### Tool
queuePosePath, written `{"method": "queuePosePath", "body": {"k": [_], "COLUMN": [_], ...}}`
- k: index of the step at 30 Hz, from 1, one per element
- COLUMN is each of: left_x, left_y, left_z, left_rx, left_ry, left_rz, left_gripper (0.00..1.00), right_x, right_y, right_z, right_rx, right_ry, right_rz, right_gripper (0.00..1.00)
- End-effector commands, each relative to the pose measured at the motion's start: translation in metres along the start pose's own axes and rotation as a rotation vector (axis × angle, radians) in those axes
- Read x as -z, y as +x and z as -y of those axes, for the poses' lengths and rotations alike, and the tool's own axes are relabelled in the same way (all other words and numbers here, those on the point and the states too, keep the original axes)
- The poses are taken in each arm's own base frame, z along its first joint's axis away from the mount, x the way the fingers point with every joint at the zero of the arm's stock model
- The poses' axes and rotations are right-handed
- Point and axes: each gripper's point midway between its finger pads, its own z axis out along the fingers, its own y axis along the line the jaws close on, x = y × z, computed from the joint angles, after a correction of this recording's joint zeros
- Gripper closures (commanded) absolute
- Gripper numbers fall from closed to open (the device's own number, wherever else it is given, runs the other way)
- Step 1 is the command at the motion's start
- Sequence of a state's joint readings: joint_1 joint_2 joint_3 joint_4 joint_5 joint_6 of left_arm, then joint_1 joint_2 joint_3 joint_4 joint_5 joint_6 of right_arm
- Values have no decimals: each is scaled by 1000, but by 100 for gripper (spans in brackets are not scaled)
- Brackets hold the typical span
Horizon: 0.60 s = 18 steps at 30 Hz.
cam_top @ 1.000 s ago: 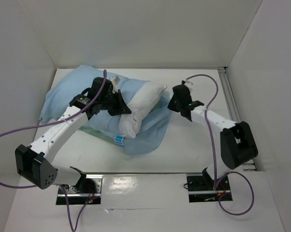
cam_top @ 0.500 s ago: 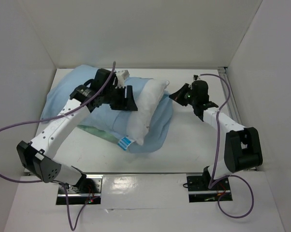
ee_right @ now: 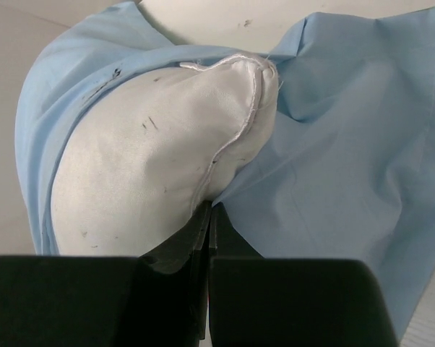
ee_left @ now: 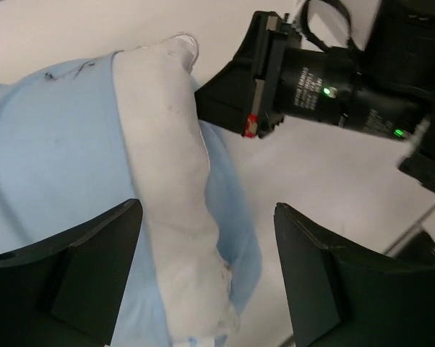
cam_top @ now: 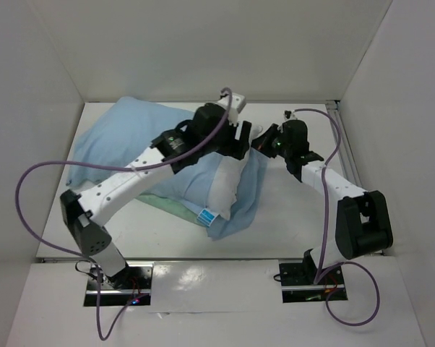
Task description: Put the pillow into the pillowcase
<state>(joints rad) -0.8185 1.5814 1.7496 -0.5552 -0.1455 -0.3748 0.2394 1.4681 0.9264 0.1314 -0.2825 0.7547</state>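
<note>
Top view, pillow: The pillow point(cam_top: 228, 184) was white, soft and puffy. It lay in the middle of the table point(cam_top: 297, 210).
Top view, long way: Its bare white strip ran from far to near, leaning a bit left. A small blue-and-white label point(cam_top: 209, 216) was at the near end.
Top view, pillowcase: The pillowcase point(cam_top: 123, 137) was thin light blue cloth, lumpy and creased, on both sides of the strip.
Left wrist view, left gripper: The left gripper point(ee_left: 207, 213) had hard black jaws spread wide over the strip, gripping nothing.
Left wrist view, right gripper: The right gripper point(ee_left: 207, 100) sat right against the pillow's right edge, near the far end.
Right wrist view, jaws: They were squeezed tight together, tucked under a round, stitched pillow corner. I could not tell if cloth was pinched.
</note>
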Motion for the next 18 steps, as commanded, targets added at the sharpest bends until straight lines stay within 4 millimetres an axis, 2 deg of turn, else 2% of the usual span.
{"method": "queuePosePath", "body": {"k": [1,3,6,7,9,11,12,13,14,15,16,17,18], "left_x": [-39,-60,-76,-91,-97,-109,-117,-122,-127,-131,-136,-136,-140], "left_y": [-21,-20,-17,-5,-4,10,22,31,40,54,62,65,79], "left_z": [-12,-18,-28,-34,-43,-51,-46,-50,-57,-57,-66,-68,-68], "left_rx": [-62,-81,-96,-104,-107,-107,-115,-104,-84,-66,-25,-3,4], "left_ry": [-165,-211,-294,-325,-391,-408,-370,-367,-377,-354,-355,-349,-340], "left_rz": [121,143,158,137,142,110,77,47,19,-33,-60,-76,-112], "left_gripper": [14,14,14,14,14,17,23,31,45,73,99,100,100], "right_x": [20,22,26,30,32,35,37,38,41,41,42,42,42], "right_y": [-30,-27,-20,-22,-22,-18,-20,-22,-24,-25,-28,-28,-26], "right_z": [-55,-53,-48,-51,-46,-46,-42,-41,-43,-39,-36,-36,-34], "right_rx": [55,53,47,51,45,43,41,38,41,37,34,34,30], "right_ry": [-160,-153,-141,-149,-136,-138,-133,-135,-141,-140,-134,-134,-127], "right_rz": [94,88,76,84,83,71,79,79,85,85,93,93,86], "right_gripper": [100,100,100,100,100,100,100,100,100,100,100,100,100]}}
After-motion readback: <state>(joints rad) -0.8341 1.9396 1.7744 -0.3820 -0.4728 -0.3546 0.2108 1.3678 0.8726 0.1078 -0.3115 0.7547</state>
